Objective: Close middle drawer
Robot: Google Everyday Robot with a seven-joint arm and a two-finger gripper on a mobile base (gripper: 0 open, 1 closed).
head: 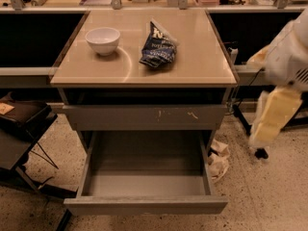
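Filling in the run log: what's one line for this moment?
middle drawer: wide open, empty | claw: right of drawer, not touching | closing: not done

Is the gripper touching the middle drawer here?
Apart. The camera view shows the gripper at the right, with floor plainly visible between it and the open middle drawer.

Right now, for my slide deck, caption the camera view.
Middle drawer stands open and empty; bowl and bag sit on the cabinet top; tool hangs beside the cabinet, not touching.
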